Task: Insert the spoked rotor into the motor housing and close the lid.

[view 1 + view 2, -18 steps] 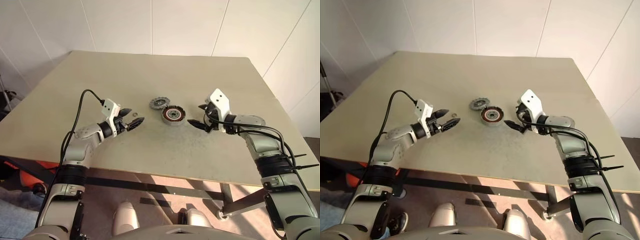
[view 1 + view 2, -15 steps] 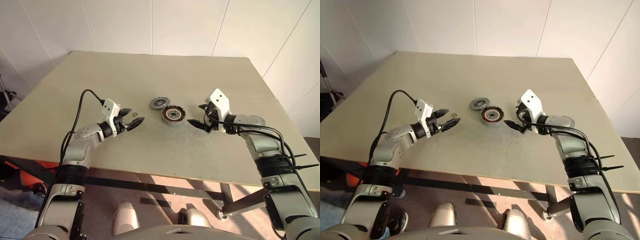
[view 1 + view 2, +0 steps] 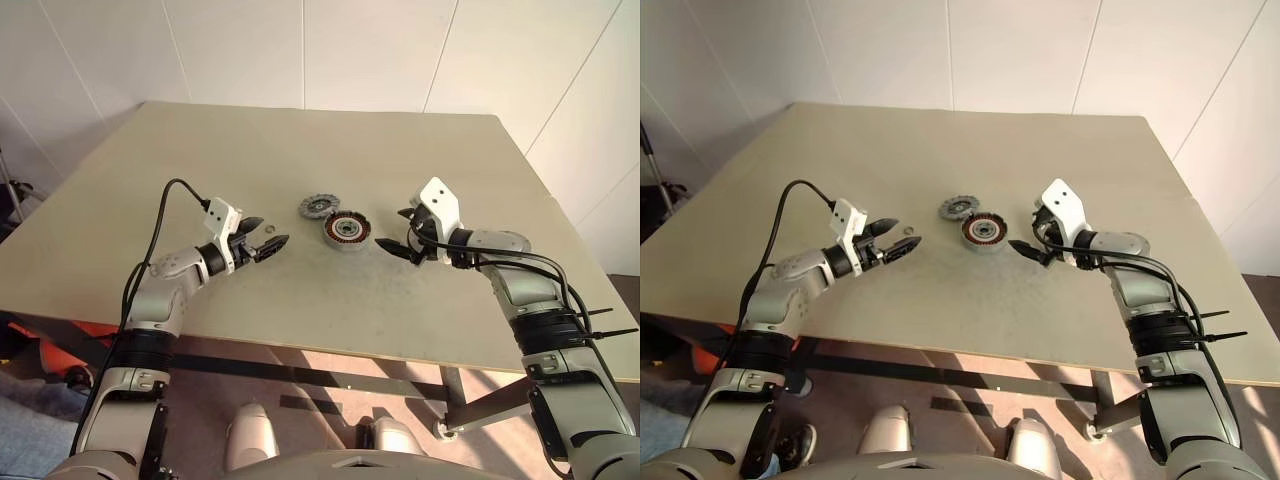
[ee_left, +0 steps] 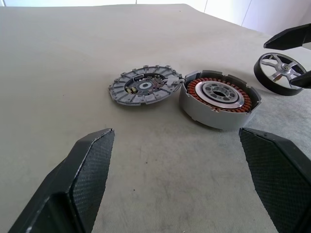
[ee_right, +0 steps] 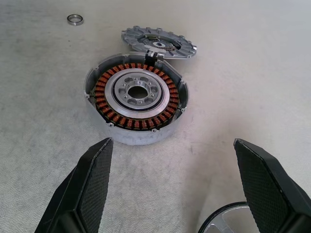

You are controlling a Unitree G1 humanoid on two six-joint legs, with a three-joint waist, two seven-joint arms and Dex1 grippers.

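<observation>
While both of my arms have kept still over the last half second and nothing on the pale beige table (image 3: 300, 140) has shifted, the job stands where it stood: no part is picked up yet. My left gripper (image 3: 274, 232) hangs just above the table on the left, its two black fingers spread about as wide as they go and holding nothing; a small loose metal ring (image 5: 75, 19) lies on the table close by its fingertips. My right gripper (image 3: 390, 228) is spread just as wide and is also empty, pointing in from the right. The shallow round silver motor housing with its orange-copper winding ring (image 3: 345, 230) sits between my two grippers, open at the top, and the flat grey notched lid disc (image 3: 318, 207) lies folded back flat at its far-left edge, touching it. The spoked rotor, a black-rimmed ring with silver spokes (image 4: 278, 73), lies just right of the housing, low beneath my right fingers; they do not span it. I judge the small metal ring must be grasped first, and my left side is nearest to it.
</observation>
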